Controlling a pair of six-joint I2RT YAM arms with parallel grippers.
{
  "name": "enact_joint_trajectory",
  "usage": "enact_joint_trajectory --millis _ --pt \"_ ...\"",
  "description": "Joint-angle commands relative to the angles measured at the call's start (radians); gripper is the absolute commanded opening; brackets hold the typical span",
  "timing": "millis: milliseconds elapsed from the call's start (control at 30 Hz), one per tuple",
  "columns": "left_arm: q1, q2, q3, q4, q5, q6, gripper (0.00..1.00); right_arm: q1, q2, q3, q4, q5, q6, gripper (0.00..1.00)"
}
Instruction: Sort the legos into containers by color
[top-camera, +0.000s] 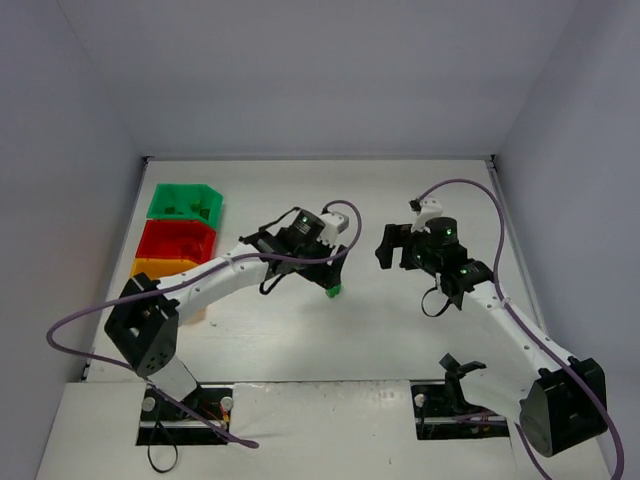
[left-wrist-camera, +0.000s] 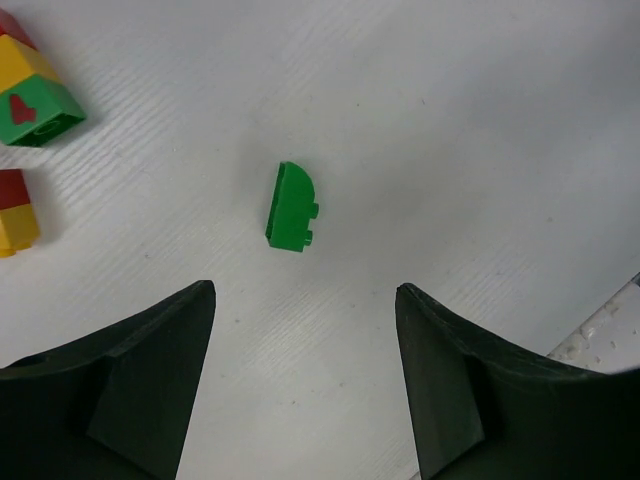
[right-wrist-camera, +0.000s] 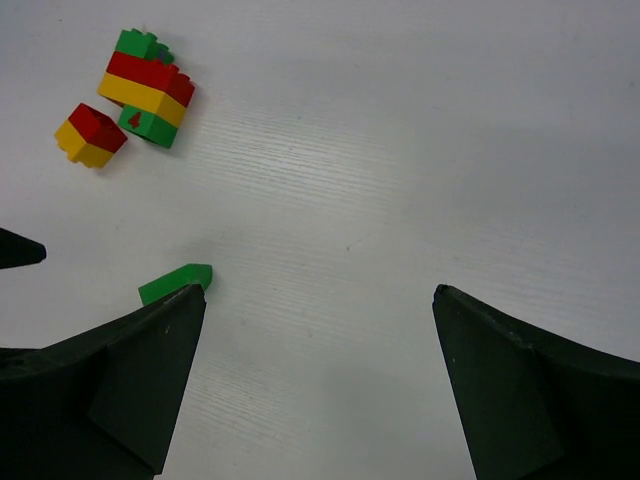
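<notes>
A small green brick (left-wrist-camera: 291, 208) lies flat on the white table, just ahead of my left gripper (left-wrist-camera: 305, 290), which is open and empty above it. The brick also shows in the top view (top-camera: 333, 291) and the right wrist view (right-wrist-camera: 177, 283). A mixed stack of green, red and yellow bricks (right-wrist-camera: 147, 88) and a red-on-yellow pair (right-wrist-camera: 90, 135) lie beyond it. My right gripper (right-wrist-camera: 320, 290) is open and empty over bare table. The green bin (top-camera: 183, 203), red bin (top-camera: 178, 240) and yellow-orange bin (top-camera: 165, 268) stand in a column at the left.
The mixed stack (left-wrist-camera: 35, 95) and the red-yellow pair (left-wrist-camera: 15, 212) sit at the left edge of the left wrist view. In the top view the left gripper (top-camera: 335, 266) and right gripper (top-camera: 382, 250) face each other mid-table. Purple cables loop over both arms.
</notes>
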Motion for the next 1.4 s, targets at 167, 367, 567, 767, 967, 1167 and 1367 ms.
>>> enact_joint_trajectory --millis 167,367,567,767,967,1167,1367 --pt "-0.06 0.151 0.055 0.124 -0.086 0.008 0.66 -0.051 -0.031 -0.029 0.018 -0.036 0.063 0.93" --pt "-0.062 0.249 0.111 0.126 -0.105 0.011 0.54 -0.053 -0.055 -0.062 0.015 -0.074 0.071 0.94" --pt "-0.06 0.205 0.09 0.121 -0.178 -0.001 0.0 -0.054 -0.069 -0.06 0.008 -0.073 0.055 0.94" --pt "0.042 0.07 0.078 0.048 -0.286 -0.029 0.0 -0.054 -0.043 -0.037 0.008 -0.105 0.045 0.93" --pt "0.335 -0.01 0.11 -0.024 -0.317 0.005 0.0 -0.053 -0.02 -0.022 0.026 -0.143 0.035 0.93" --pt "0.603 0.085 0.255 -0.051 -0.34 0.042 0.0 -0.051 -0.009 -0.022 0.046 -0.166 0.032 0.93" --pt "0.766 0.254 0.45 -0.075 -0.321 0.04 0.06 -0.049 -0.005 -0.017 0.049 -0.188 0.017 0.93"
